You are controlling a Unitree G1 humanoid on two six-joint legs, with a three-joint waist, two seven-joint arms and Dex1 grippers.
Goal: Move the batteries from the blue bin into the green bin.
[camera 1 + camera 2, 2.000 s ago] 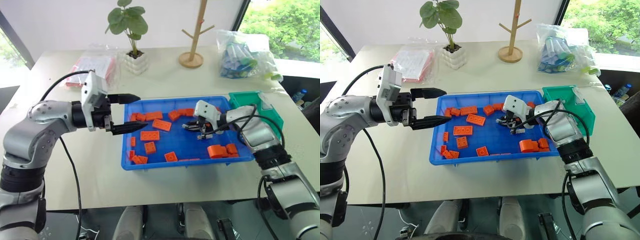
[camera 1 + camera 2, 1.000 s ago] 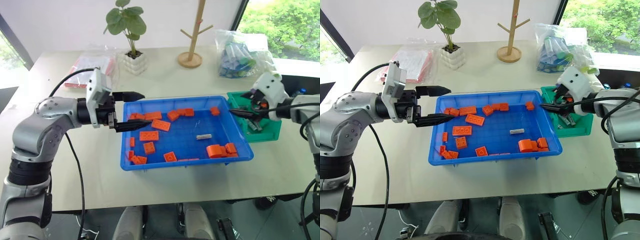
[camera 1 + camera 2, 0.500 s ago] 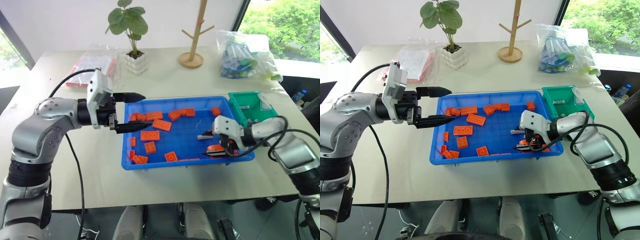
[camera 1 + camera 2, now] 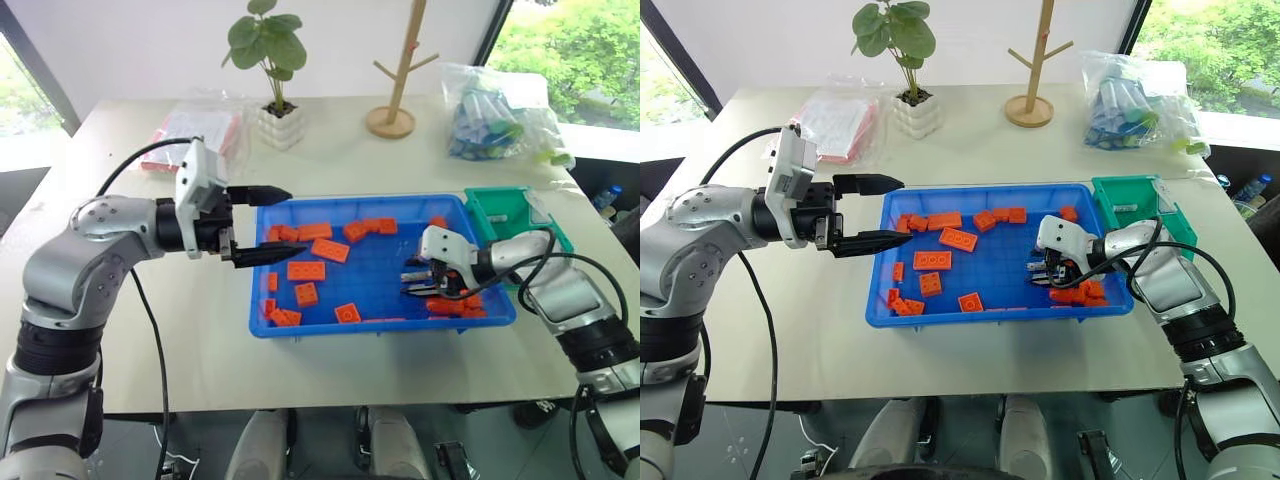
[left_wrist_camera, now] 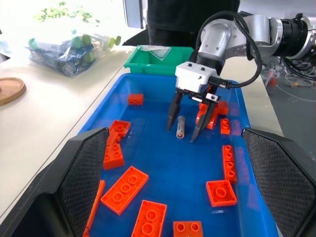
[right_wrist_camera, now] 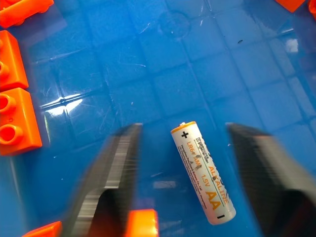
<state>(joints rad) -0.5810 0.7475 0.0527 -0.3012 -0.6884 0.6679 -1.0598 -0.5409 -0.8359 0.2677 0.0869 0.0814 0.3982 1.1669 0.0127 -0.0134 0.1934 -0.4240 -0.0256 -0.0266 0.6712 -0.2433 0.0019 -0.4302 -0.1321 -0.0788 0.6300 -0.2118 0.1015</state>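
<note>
Near edge of white surface (image 4: 200, 380) bare, lower part of frame. Blue bin (image 4: 262, 328) at centre: shallow glossy plastic tray, low walls, gridded floor; front wall hides the floor strip just behind it.

Right hand (image 5: 183, 133) at right of centre, inside blue bin, tips down near the floor. Fingers (image 5: 171, 118) apart, one on each side of battery (image 6: 202, 173), not closed on it; gap visible on both sides in right wrist view. Nothing held. Battery: pale smooth cylinder with orange print, lying flat on the bin floor. In left eye view battery mostly visible between right hand's fingers.

Orange blocks (image 4: 302, 270): studded, flat, scattered over left half and along far wall; a small heap (image 4: 450, 303) just beside right hand at near right corner, partly masked. Open blue floor at bin centre.

Left hand (image 4: 262, 225) at left of centre, level, over bin's left wall; fingers wide apart, empty.

Green bin (image 4: 505, 205) at right, touching blue bin's far right corner: deeper, tall walls; contents hard to make out.

Further back: plastic bag (image 4: 200, 128) with pink contents, potted plant (image 4: 278, 125) in ribbed white pot, wooden stand (image 4: 392, 120) cut off at top, clear bag (image 4: 500, 112) of mixed items, indistinct.
</note>
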